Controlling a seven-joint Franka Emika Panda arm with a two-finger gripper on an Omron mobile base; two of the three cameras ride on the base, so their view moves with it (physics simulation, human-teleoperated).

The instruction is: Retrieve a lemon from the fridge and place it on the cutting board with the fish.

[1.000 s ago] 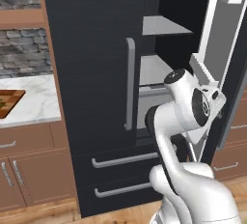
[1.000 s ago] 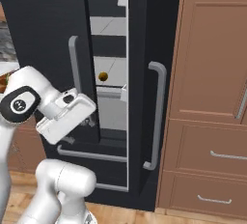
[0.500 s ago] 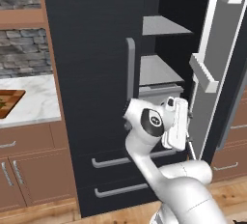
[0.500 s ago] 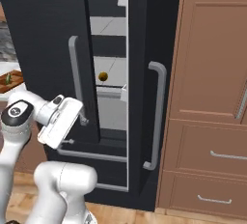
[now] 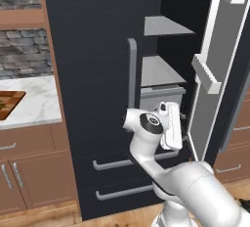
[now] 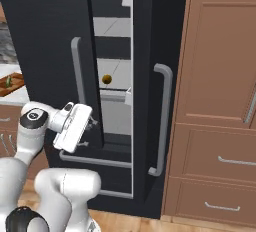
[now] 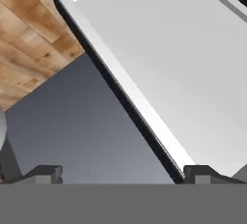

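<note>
The fridge [image 5: 93,74] stands with its right door swung open, grey shelves showing inside. In the right base view the lemon [image 6: 106,79] rests on a grey shelf in the fridge [image 6: 45,26], seen through the door gap. My gripper [image 6: 90,133] hangs open below and left of the lemon, in front of the lower fridge, holding nothing. It also sits low by the open compartment [image 5: 177,125]. In the hand view the fingertips [image 7: 46,172] stand wide apart over the dark fridge front. The cutting board [image 6: 16,87] with the green fish [image 6: 8,81] lies on the counter far left; the board's corner [image 5: 7,104] shows there too.
The open door [image 5: 215,74] with white inner bins stands right of my hand, its white inner side [image 7: 169,49] close ahead. Fridge drawers with grey bar handles [image 5: 117,162] lie below. Brown cabinets [image 6: 220,126] flank the right, a marble counter [image 5: 29,103] the left.
The arm has folded down; the hand has dropped from beside the open door's bins to a lower spot in front of the fridge's lower part. Jaws stay open.
</note>
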